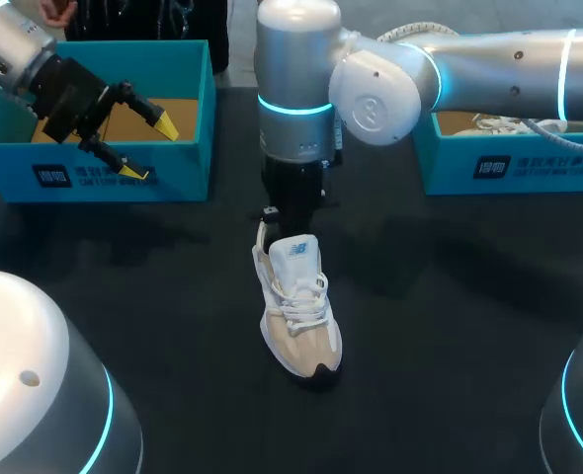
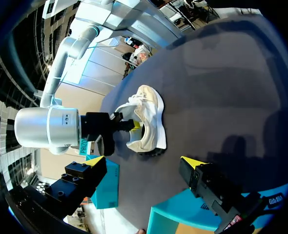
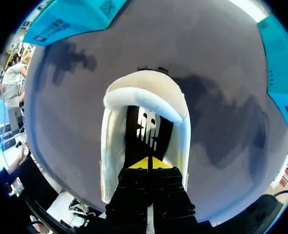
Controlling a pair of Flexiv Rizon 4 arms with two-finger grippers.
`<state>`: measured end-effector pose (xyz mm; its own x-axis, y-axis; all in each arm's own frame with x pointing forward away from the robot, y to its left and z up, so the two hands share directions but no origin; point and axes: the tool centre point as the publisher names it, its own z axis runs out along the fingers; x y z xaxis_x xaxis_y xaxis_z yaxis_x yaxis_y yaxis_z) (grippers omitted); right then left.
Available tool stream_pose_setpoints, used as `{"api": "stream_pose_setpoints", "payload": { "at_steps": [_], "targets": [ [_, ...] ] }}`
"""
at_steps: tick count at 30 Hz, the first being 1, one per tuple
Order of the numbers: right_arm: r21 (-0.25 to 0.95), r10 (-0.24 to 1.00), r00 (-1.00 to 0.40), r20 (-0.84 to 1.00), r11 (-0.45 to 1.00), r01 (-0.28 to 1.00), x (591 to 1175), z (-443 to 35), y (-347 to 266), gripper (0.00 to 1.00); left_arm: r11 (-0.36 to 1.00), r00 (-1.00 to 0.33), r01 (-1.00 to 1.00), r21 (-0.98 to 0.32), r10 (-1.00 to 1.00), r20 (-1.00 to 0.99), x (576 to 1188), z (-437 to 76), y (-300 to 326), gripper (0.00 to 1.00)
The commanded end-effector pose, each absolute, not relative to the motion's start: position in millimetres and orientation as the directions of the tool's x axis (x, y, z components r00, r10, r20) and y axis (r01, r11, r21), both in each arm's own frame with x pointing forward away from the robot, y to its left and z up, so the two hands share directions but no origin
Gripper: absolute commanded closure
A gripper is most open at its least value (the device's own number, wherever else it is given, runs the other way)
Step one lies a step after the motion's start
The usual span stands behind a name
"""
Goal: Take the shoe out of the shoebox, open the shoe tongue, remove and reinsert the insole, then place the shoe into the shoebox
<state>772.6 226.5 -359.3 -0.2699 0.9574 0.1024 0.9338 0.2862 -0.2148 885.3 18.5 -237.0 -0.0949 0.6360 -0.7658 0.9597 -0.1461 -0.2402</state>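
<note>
**Status: sneaker point(image 1: 301, 316) on table point(image 1: 450, 326), outside both boxes**

The left gripper point(image 1: 150, 148) hangs over the open left shoebox point(image 1: 188, 168), fingers spread wide with nothing between them. The white-and-beige sneaker stands upright at mid-table. The right gripper point(image 3: 148, 165) has its tips pressed together inside the sneaker's heel opening, just above the black insole point(image 3: 149, 129). A hold on the insole cannot be confirmed. The right shoebox point(image 1: 529, 168) sits well apart from those fingers.
</note>
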Motion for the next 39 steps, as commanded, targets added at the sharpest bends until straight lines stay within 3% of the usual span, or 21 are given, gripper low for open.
{"api": "stream_pose_setpoints", "payload": {
  "at_steps": [1,16,17,18,21,23,24,39],
  "targets": [
    [-0.267,0.957,-0.278,0.084,0.290,0.919,775,-353,236,1.00,-0.146,-0.093,0.960,-0.239,0.638,-0.764,885,-236,19,0.00],
    [-0.377,0.956,-0.287,0.060,0.288,0.881,753,-337,237,0.97,-0.146,-0.093,0.960,-0.239,0.638,-0.764,885,-236,19,0.00],
    [-0.380,0.957,-0.283,0.057,0.283,0.881,752,-338,236,0.75,-0.146,-0.093,0.960,-0.239,0.638,-0.764,885,-236,19,0.00],
    [-0.381,0.958,-0.280,0.056,0.280,0.881,751,-338,235,0.64,-0.146,-0.093,0.960,-0.239,0.638,-0.764,885,-236,19,0.00],
    [-0.381,0.962,-0.265,0.060,0.268,0.885,748,-340,233,0.46,-0.146,-0.093,0.960,-0.239,0.638,-0.764,885,-236,19,0.00],
    [-0.380,0.964,-0.258,0.057,0.260,0.888,747,-341,230,0.09,-0.146,-0.093,0.960,-0.239,0.638,-0.764,885,-236,19,0.00],
    [-0.377,0.965,-0.255,0.059,0.258,0.890,747,-342,229,0.00,-0.146,-0.093,0.960,-0.239,0.638,-0.764,885,-236,19,0.00],
    [-0.392,0.965,-0.263,0.013,0.247,0.886,751,-343,221,0.00,-0.146,-0.093,0.960,-0.239,0.638,-0.764,885,-236,19,0.00]
  ]
}}
